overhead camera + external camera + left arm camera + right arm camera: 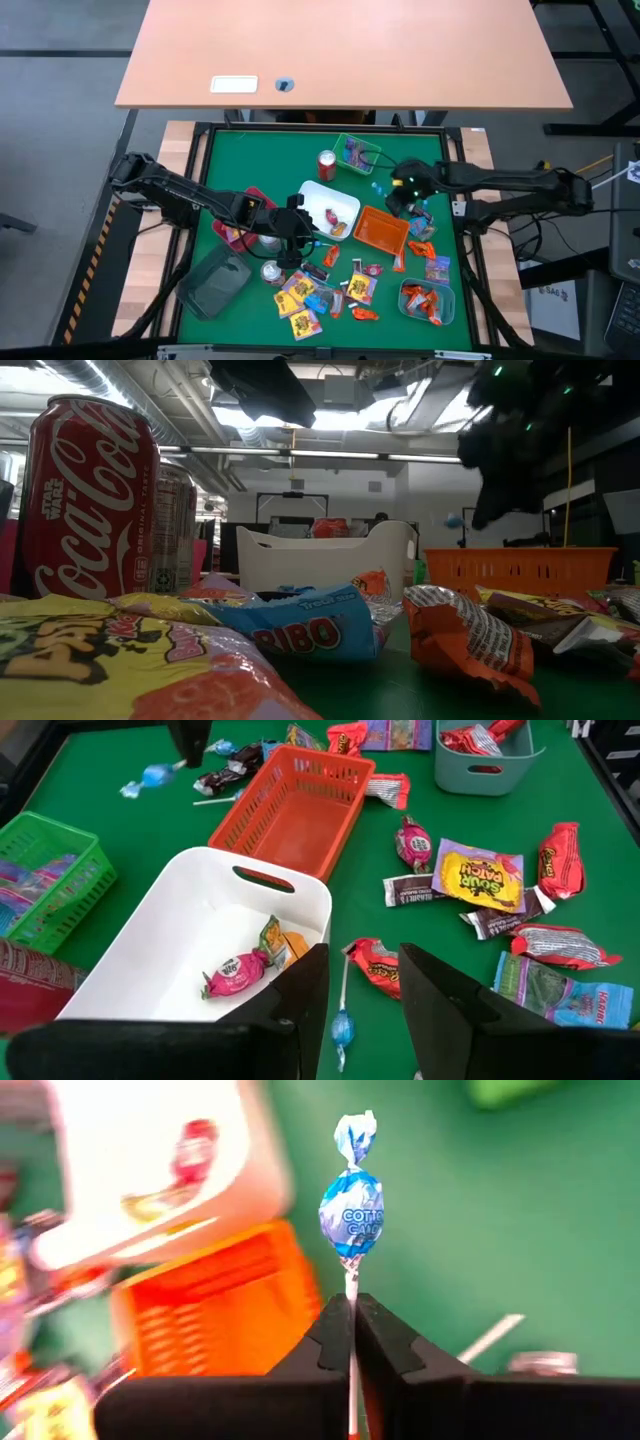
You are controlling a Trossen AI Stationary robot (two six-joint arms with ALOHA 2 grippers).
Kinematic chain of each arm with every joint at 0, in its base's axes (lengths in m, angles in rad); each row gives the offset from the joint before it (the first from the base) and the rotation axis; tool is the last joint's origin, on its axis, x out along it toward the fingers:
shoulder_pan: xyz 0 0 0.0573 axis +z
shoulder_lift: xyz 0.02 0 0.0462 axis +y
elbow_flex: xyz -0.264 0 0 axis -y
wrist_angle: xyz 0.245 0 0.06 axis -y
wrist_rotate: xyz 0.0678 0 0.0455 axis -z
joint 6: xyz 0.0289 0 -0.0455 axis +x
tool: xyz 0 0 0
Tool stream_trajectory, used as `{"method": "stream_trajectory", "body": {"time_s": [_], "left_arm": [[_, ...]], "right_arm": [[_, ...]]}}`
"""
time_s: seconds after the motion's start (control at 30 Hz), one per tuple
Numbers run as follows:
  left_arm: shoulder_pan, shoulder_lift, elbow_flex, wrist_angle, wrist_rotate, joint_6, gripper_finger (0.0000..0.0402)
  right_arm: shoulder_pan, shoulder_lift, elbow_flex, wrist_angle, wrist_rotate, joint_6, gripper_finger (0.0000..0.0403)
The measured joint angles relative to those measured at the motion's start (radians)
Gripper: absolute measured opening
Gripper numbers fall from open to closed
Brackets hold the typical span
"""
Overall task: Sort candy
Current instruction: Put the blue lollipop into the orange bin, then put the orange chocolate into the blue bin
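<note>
- The right gripper (352,1315) is pinching the thin white stick of a blue-wrapped round lollipop (351,1200), its fingers closed tight on the stick just below the candy head.
- The lollipop's long axis is running straight out from the fingertips, with the wrapped head and its twisted blue tail pointing away from the gripper.
- In the high view this gripper (400,198) is hovering over the right half of the green tabletop (235,165), just beyond the far right corner of the orange mesh plastic tray (381,229).
- The left gripper (362,982) is standing partly open with nothing between its fingers, poised above the near end of the white plastic bin (205,935) near the tabletop's middle.
- A pink-wrapped sweet (232,972) and a yellow-orange packet (280,942) are lying inside that bin.
- Another blue lollipop (343,1024) is lying on the tabletop below the left gripper, stick pointing toward a red packet (377,965).
- Loose packets, among them a purple-and-yellow one (481,877), are lying scattered across the near right of the tabletop.
- A grey-blue plastic tub (427,301) holding red pieces is sitting at the near right corner.
- A green mesh basket (357,153) and a red soda can (326,164) are standing toward the far edge.
</note>
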Motion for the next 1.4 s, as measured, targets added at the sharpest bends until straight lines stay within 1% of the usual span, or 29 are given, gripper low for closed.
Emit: {"method": "stream_trajectory", "body": {"time_s": [0.13,0.33,0.53,0.63,0.8,0.97,1.07,1.17,1.4], "left_arm": [[0.0,0.0,0.0,0.0,0.0,0.0,0.0112],[0.0,0.0,0.0,0.001,-0.028,-0.006,0.0112],[0.0,0.0,0.0,0.005,-0.029,-0.014,0.0112],[0.0,0.0,0.0,0.009,-0.028,-0.052,0.0112],[0.0,0.0,0.0,0.01,-0.024,-0.107,0.0112],[0.0,0.0,0.0,0.01,-0.021,-0.163,0.0112],[-0.001,0.0,0.0,0.01,-0.019,-0.169,0.0112],[-0.002,0.0,0.0,0.01,-0.011,-0.197,0.0112],[-0.012,0.023,0.0,0.044,0.011,-0.266,0.0117]], "right_arm": [[0.117,-0.042,0.002,0.008,0.0,0.0,0.0005],[0.294,-0.03,0.002,0.03,0.0,0.0,0.0006],[0.395,0.002,0.002,0.039,0.0,0.0,0.0009],[0.417,0.014,0.002,0.052,0.0,0.0,0.0015],[0.421,0.018,0.002,0.048,0.001,0.0,0.0033],[0.421,0.018,0.002,0.049,0.005,0.0,0.0076],[0.421,0.018,0.002,0.049,0.029,0.0,0.0104],[0.421,0.018,0.002,0.048,0.046,0.0,0.0122],[0.421,0.018,0.002,0.047,0.046,0.0,0.0135]]}}
